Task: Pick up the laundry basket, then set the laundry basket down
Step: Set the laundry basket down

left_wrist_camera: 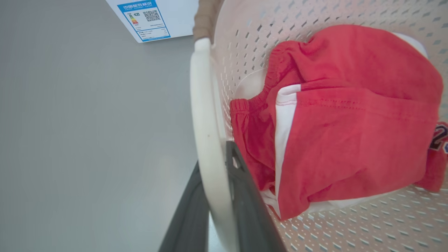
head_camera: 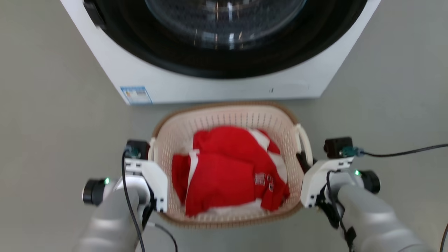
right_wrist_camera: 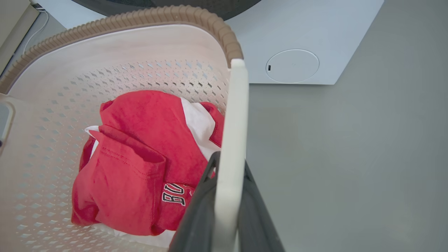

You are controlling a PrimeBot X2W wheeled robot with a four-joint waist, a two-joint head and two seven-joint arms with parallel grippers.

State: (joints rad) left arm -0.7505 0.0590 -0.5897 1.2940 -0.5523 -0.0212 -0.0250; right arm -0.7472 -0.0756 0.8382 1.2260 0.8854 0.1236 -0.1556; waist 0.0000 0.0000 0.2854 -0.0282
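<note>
My left fingers (left_wrist_camera: 245, 203) and right fingers (right_wrist_camera: 196, 217) clench white loop handles (right_wrist_camera: 231, 140) on the cream perforated plastic laundry basket (head_camera: 224, 117); I'd lift both evenly.

1. Light is bright, soft and even. The cream-white perforated plastic laundry basket (head_camera: 224, 119) casts only a faint shadow on the plain grey floor (head_camera: 52, 105) close around its base.
2. Behind the basket, the round dark glass door (head_camera: 224, 21) of the white washing machine (head_camera: 217, 87) carries small white glints of reflected light.
3. The head view is slightly smeared throughout, and the basket's holes look soft.
4. In both wrist views the crumpled red and white cloth (left_wrist_camera: 350, 122) inside the basket is sharp down to its stitching.
5. In the left wrist view the basket's white loop handle (left_wrist_camera: 206, 122) bows with wide-angle distortion.
</note>
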